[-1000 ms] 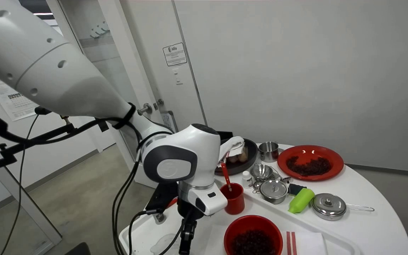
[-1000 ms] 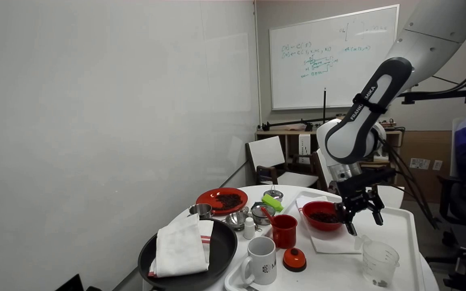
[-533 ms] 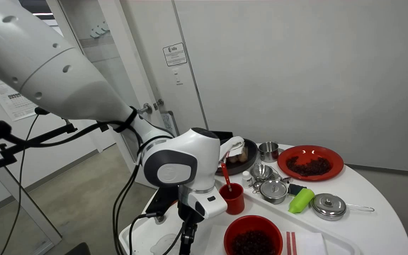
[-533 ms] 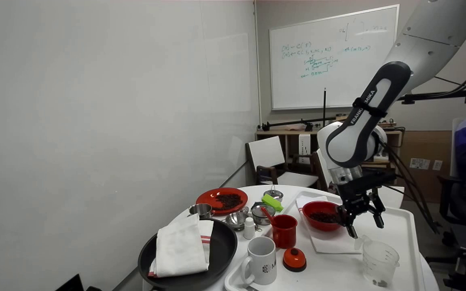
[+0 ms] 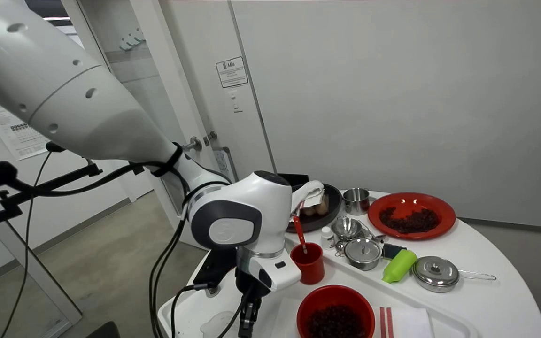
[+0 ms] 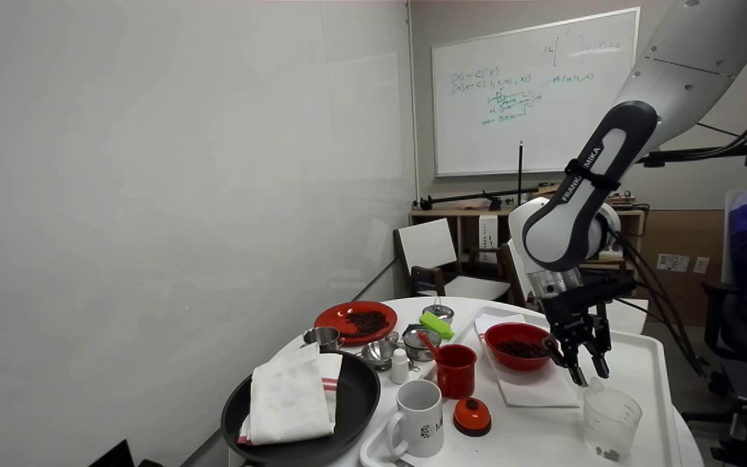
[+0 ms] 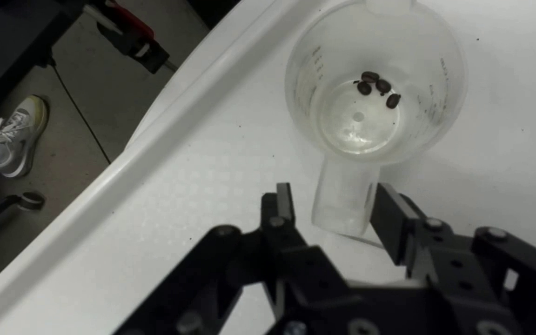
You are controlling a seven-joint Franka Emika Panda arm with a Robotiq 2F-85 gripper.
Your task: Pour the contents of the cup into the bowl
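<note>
The cup is a clear plastic measuring cup (image 7: 305,93), upright on the white tray, with a few dark beans (image 7: 383,85) at its bottom. Its handle (image 7: 345,204) points toward my gripper (image 7: 333,193) in the wrist view. The fingers stand on either side of that handle. A gap shows between the left one and the handle; the right finger pad (image 7: 393,223) is very close to it, contact unclear. In an exterior view the gripper (image 6: 591,375) hangs just above the cup (image 6: 612,418). The red bowl (image 6: 517,368) holds many dark beans and stands behind the gripper.
The tray (image 6: 655,363) has a raised edge close to the cup. A folded white cloth (image 6: 539,392) lies under the bowl. Nearby stand a red mug (image 6: 456,379) with a red-handled utensil, a white mug (image 6: 424,421) and an orange knob-like object (image 6: 472,415). Farther off is a red plate (image 6: 331,318).
The arm has sunk slightly. My fingers have drawn closer together, and the cup has shifted a little, its handle swinging to the right in an exterior view.
</note>
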